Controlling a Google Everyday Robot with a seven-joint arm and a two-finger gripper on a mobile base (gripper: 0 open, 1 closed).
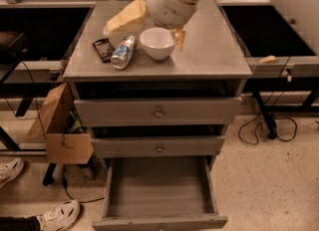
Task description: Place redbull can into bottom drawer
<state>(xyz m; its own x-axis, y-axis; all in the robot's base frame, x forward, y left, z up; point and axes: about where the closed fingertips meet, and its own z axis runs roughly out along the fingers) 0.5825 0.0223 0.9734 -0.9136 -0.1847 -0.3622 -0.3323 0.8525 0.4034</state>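
The redbull can (123,52) lies on its side on the cabinet top, between a flat black snack packet (103,49) and a white bowl (157,43). My gripper (144,26) hangs over the back of the cabinet top, just behind the can and bowl. It is open and empty. One yellowish finger (124,20) points down-left toward the can, and the other (179,37) shows to the right of the bowl. The bottom drawer (159,191) is pulled out and open, with nothing visible in it. The two drawers above it are partly open.
The grey cabinet top (214,51) has bare surface to the right of the bowl. A cardboard box (57,125) leans at the cabinet's left. Someone's shoes (57,215) are on the floor at lower left. Cables (264,130) trail on the floor at right.
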